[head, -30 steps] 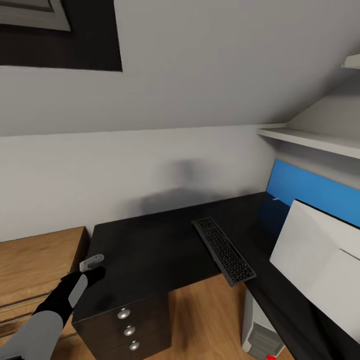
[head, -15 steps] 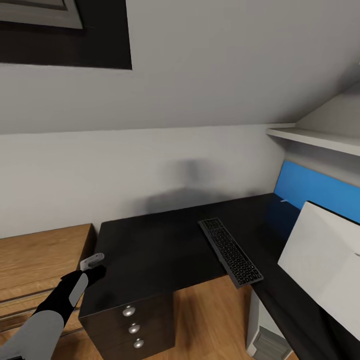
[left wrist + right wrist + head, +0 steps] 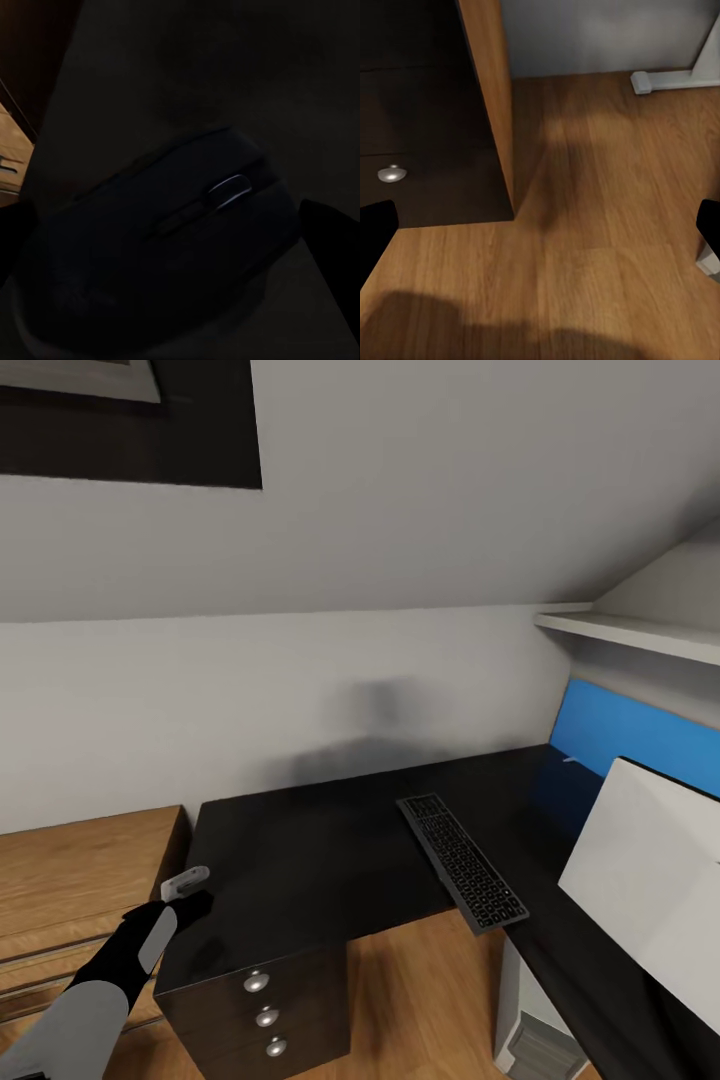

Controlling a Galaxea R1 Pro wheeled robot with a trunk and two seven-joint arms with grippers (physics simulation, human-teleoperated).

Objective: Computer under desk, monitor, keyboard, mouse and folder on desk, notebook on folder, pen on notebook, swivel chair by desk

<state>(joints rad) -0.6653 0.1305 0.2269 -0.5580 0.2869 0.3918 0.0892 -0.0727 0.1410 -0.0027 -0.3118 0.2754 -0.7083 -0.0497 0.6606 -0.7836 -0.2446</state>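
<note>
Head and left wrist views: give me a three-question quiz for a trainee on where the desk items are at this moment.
1. True or false: the keyboard lies wholly on the desk.
2. What fills the space between the left gripper fingers? A) pen B) mouse C) notebook
3. Fill in: the monitor shows its ___ back to the head camera.

Key: 1 false, its near end overhangs the desk's edge; 2 B; 3 white.

No text or labels can be read.
</note>
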